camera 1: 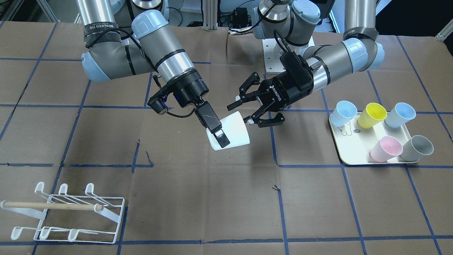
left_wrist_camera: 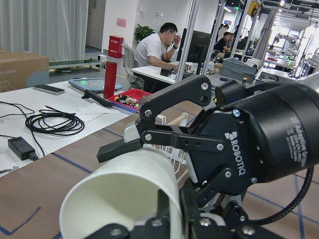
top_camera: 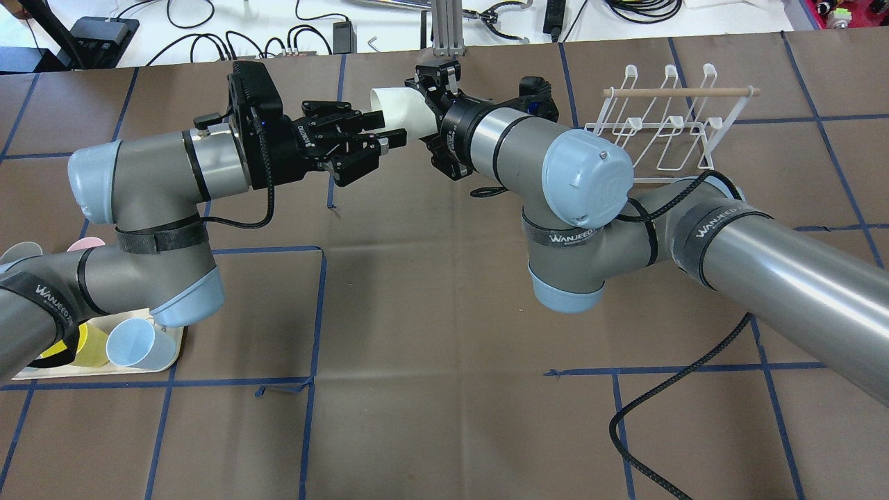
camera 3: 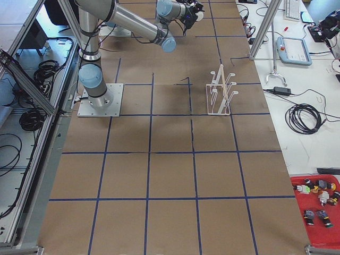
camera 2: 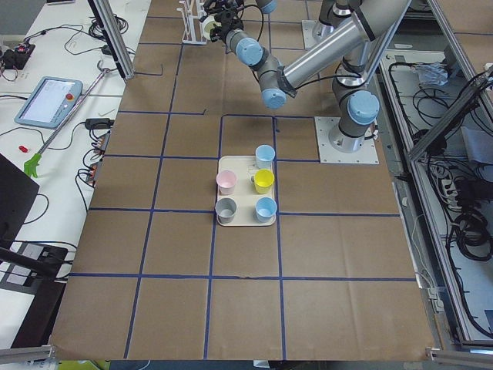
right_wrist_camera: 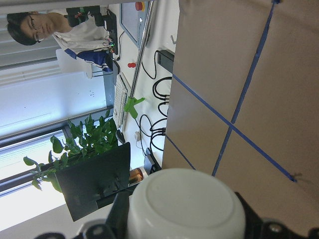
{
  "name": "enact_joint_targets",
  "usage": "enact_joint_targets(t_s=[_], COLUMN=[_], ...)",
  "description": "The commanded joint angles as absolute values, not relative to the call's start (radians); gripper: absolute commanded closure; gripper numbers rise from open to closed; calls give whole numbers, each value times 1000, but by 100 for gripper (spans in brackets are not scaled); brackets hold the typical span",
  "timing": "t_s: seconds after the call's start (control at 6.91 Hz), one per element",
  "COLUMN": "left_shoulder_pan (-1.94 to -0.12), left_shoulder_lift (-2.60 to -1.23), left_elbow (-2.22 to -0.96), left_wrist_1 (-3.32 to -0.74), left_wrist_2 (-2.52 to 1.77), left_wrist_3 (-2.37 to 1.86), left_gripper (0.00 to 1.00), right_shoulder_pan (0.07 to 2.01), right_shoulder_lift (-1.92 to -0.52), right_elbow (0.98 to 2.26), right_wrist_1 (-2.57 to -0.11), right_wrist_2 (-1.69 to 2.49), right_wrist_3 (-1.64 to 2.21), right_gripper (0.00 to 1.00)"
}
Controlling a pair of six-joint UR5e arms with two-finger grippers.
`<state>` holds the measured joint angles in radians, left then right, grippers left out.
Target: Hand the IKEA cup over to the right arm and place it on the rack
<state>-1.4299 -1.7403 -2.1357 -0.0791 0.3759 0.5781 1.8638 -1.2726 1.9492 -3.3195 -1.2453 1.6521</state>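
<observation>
Seen from the operators' side of the desk [camera 1: 212, 198], the white wire rack [camera 1: 70, 206] stands at the near corner on the robot's right, with its wooden dowel lying across it. It is well apart from both arms.

Next along, the right arm [camera 1: 166, 60] slants down towards the middle of the desk. Its hand [camera 1: 221, 139] is pinching the white cup [camera 1: 235, 129] by the bottom end. One long flat finger lies along the outside of the wall, and the other is hidden from this side.

The cup hangs in the air over the centre of the desk, between the two hands. It lies on its side, somewhat tilted. Its long axis runs from one hand to the other, with the wide mouth turned to the left hand and the narrow bottom turned to the right hand.

The left hand [camera 1: 242, 112] faces the cup's mouth with its fingers partly open, one on each side of the rim. They are close to it, but I cannot tell whether they touch it.

Farthest along, on the robot's left, a cream tray [camera 1: 357, 152] rests on the desk. It carries five cups: two pale blue, one yellow, one pink and one grey.
</observation>
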Motion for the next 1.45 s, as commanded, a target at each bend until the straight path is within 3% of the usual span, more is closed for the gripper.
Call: enact_joint_targets(t_s=[0.0, 0.29, 0.58, 0.87, 1.3], left_shoulder_pan=[-1428, -1407, -1274, -1253, -1279], left_shoulder_lift=[-1735, -1730, -1720, -1713, -1741], left_elbow=[-2134, -2131, -2137, -2126, -2001], left_wrist_1=[-78, -78, -86, -91, -185], left_wrist_2=[377, 388, 385, 615, 921], left_wrist_3=[577, 557, 557, 554, 396], left_gripper=[2, 1, 1, 1, 1], right_shoulder_pan=[1864, 1864, 1861, 1794, 1674], right_shoulder_lift=[-1273, -1275, -1261, -1262, -1273], right_elbow=[1948, 1948, 1931, 1916, 1911], right_wrist_1=[-3320, -3320, -3320, -3316, -3310], right_wrist_2=[-1238, -1233, -1230, -1230, -1236], right_wrist_3=[1654, 1649, 1640, 1454, 1066], right_gripper=[41, 50, 59, 67, 75])
